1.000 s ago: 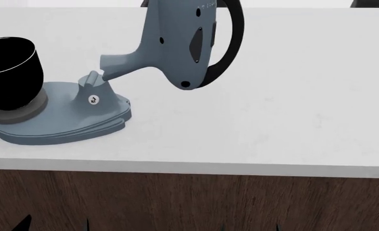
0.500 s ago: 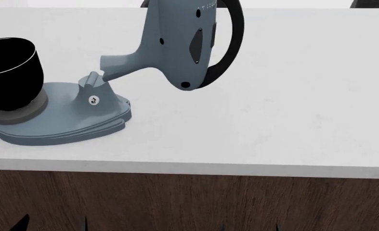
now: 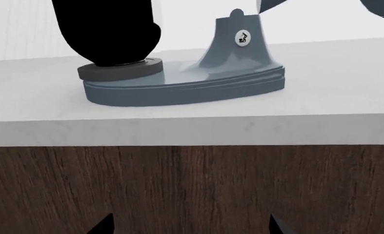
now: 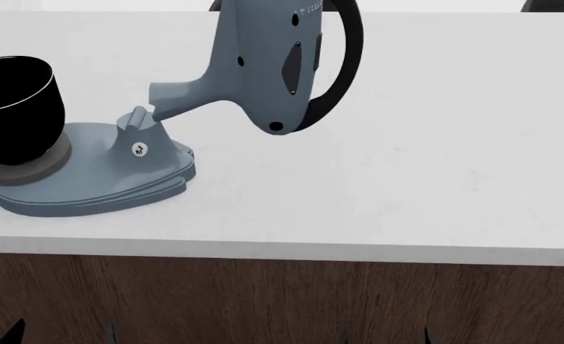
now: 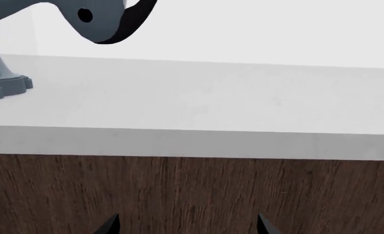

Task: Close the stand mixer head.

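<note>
The stand mixer head (image 4: 262, 64) is blue-grey with a black curved back band and dark oval side marks. It is tilted up and back on its narrow hinge neck above the base plate (image 4: 90, 179); its lower end shows in the right wrist view (image 5: 94, 19). The whisk is out of view. My left gripper (image 4: 61, 334) and right gripper (image 4: 385, 337) are open and empty, low in front of the wooden cabinet, below the counter edge. Only their dark fingertips show, in the left wrist view (image 3: 104, 225) and in the right wrist view (image 5: 110, 225).
A black round bowl (image 4: 9, 107) stands on the base plate's left end, also in the left wrist view (image 3: 107, 34). The white counter (image 4: 406, 179) has a front edge over a dark wood cabinet face (image 4: 282, 301). The base has a small round white badge.
The fingertips of both grippers have shifted at the bottom of the head view, the left pair leftward and lower, the right pair rightward. The mixer has not moved.
</note>
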### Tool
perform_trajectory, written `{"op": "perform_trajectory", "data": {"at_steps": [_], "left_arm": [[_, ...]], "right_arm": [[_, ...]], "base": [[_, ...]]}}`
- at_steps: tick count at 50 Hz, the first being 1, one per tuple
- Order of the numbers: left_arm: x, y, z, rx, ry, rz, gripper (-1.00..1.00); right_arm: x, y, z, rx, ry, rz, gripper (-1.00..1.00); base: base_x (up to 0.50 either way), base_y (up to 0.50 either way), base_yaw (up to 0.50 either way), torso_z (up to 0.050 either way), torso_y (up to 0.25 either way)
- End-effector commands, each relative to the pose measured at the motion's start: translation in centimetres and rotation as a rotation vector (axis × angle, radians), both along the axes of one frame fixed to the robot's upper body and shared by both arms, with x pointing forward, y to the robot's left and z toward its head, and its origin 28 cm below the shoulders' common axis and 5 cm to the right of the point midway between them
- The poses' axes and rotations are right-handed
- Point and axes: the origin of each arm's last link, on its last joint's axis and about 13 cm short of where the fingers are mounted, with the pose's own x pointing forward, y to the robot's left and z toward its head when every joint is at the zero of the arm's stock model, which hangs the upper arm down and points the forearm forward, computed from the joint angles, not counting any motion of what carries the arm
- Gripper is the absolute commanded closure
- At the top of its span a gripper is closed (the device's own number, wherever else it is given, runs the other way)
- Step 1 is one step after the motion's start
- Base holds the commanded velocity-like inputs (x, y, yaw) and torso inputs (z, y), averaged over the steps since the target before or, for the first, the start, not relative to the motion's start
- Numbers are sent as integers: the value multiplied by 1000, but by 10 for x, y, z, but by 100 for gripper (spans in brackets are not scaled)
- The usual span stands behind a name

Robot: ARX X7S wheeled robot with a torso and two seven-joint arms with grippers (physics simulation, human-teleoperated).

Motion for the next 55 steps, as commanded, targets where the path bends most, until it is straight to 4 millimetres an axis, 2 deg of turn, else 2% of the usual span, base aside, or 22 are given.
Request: {"op": "perform_trajectory", "data": {"at_steps": [1, 2, 3, 7, 9, 12, 15, 17, 19, 21, 27, 32, 35, 55], "left_arm": [[-2, 3, 29, 33, -35, -24, -100], [-3, 3, 36, 35, -41, -30, -100], [-4, 4, 44, 69, -36, -49, -100], [-14, 8, 77, 76, -67, -66, -100], [-16, 7, 84, 95, -71, -77, -100], [-17, 7, 105, 158, -83, -96, -100], [-14, 10, 126, 150, -104, -98, -100], [-15, 11, 129, 181, -106, -95, -100], [-23, 17, 141, 174, -134, -76, -100], [-31, 22, 148, 146, -152, -62, -100], [-38, 29, 154, 175, -168, -41, -100], [-47, 38, 166, 178, -202, 2, -100], [-50, 43, 165, 183, -190, 19, -100], [-49, 42, 160, 159, -161, 11, -100]], "right_arm": [[5, -1, 36, -23, -40, -12, -100], [3, -3, 50, -25, -59, -18, -100], [2, -4, 54, -29, -64, -22, -100], [-8, -10, 92, -36, -109, -43, -100], [-11, -11, 99, -38, -115, -44, -100], [-16, -13, 115, -53, -113, -40, -100], [-22, -15, 133, -67, -120, -33, -100], [-25, -16, 139, -72, -133, -37, -100], [-37, -19, 151, -70, -163, -46, -100], [-45, -21, 154, -67, -178, -54, -100], [-50, -26, 163, -78, -208, -72, -100], [-66, -36, 176, -98, -240, -119, -100], [-72, -42, 178, -99, -246, -142, -100], [-73, -35, 179, -127, -212, -91, -100]], "base": [[0, 0, 0, 0, 0], [0, 0, 0, 0, 0], [0, 0, 0, 0, 0], [0, 0, 0, 0, 0], [0, 0, 0, 0, 0], [0, 0, 0, 0, 0], [0, 0, 0, 0, 0], [0, 0, 0, 0, 0], [0, 0, 0, 0, 0], [0, 0, 0, 0, 0], [0, 0, 0, 0, 0], [0, 0, 0, 0, 0], [0, 0, 0, 0, 0], [0, 0, 0, 0, 0]]}}
